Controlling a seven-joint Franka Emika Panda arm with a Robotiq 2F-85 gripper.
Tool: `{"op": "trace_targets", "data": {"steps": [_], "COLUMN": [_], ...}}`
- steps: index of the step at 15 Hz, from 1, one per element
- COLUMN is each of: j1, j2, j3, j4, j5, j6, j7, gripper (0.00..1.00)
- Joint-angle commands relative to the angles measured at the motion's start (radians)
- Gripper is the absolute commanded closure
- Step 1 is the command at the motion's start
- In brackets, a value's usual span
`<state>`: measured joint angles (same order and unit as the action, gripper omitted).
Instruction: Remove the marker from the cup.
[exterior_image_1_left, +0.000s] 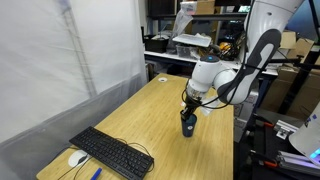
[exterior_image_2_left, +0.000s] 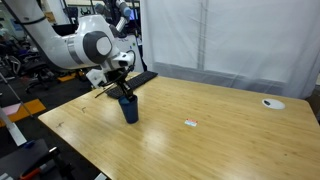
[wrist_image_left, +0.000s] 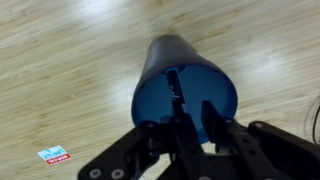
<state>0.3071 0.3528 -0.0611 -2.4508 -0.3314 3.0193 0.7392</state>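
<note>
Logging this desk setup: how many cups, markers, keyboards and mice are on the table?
Cup: 1
Marker: 2, one in the cup
Keyboard: 1
Mouse: 1
Total: 5
Small blue item beside the keyboard: a marker.

- the tabletop (wrist_image_left: 60, 60): pale wood grain, smooth, with a faint sheen
- the cup (wrist_image_left: 165, 60): dark blue, smooth, plastic-looking, slightly glossy
- the pincer (wrist_image_left: 196, 118): black, matt
- the keyboard (exterior_image_1_left: 110, 152): black matt plastic

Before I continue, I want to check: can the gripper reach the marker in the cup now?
Probably yes. The gripper hangs directly over the open cup, and nothing covers the marker inside it.
</note>
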Motion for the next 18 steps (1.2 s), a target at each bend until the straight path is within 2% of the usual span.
{"op": "trace_targets", "data": {"steps": [1, 2, 3, 4, 7, 8, 9, 11, 13, 16, 18], "j1": [0.0, 0.002, 0.002, 0.001, 0.002, -0.003, -0.005, -0.009, -0.012, -0.009, 0.02], "j2": [0.02, 0.022, 0.024, 0.027, 0.039, 0.044, 0.048, 0.053, 0.058, 0.049, 0.013], "j3": [-0.011, -0.016, -0.018, -0.02, -0.028, -0.024, -0.023, -0.02, -0.016, -0.014, -0.034], "j4": [0.02, 0.02, 0.021, 0.021, 0.029, 0.033, 0.035, 0.04, 0.047, 0.045, 0.025], "j5": [-0.014, -0.015, -0.014, -0.014, -0.017, -0.015, -0.014, -0.012, -0.01, -0.01, -0.022], "j6": [0.013, 0.013, 0.013, 0.014, 0.011, 0.011, 0.013, 0.014, 0.016, 0.015, 0.004], "j7": [-0.011, -0.01, -0.01, -0.012, -0.017, -0.024, -0.03, -0.04, -0.051, -0.063, -0.047], "gripper": [0.59, 0.5, 0.54, 0.51, 0.61, 0.66, 0.85, 1.0, 0.96, 0.95, 0.95]}}
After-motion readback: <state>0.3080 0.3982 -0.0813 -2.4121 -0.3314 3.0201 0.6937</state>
